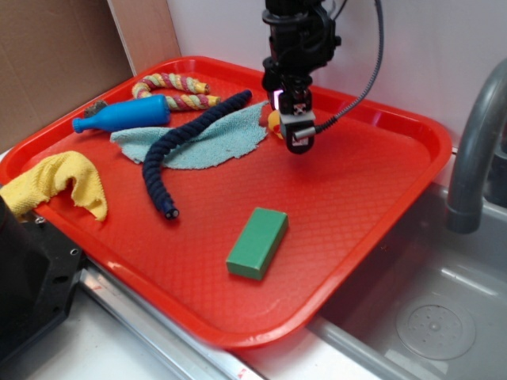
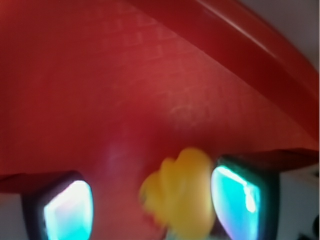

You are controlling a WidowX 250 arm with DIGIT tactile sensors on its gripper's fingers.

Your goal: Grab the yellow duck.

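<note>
The yellow duck [image 1: 274, 123] sits on the red tray [image 1: 341, 198] near its far side, mostly hidden behind my gripper [image 1: 296, 133] in the exterior view. The wrist view shows the duck [image 2: 182, 192] blurred, lying between my fingers. It is close against the right pad [image 2: 239, 200], with a gap of bare tray to the left pad [image 2: 67, 212]. My gripper [image 2: 152, 206] is open around the duck and low over the tray.
On the tray lie a green block [image 1: 257, 243], a dark blue rope [image 1: 186, 146] over a teal cloth [image 1: 218, 138], a blue bottle-shaped toy [image 1: 123, 116], a yellow-and-pink rope [image 1: 170, 87] and a yellow cloth [image 1: 59, 182]. A sink [image 1: 436, 317] and faucet [image 1: 475, 142] stand to the right.
</note>
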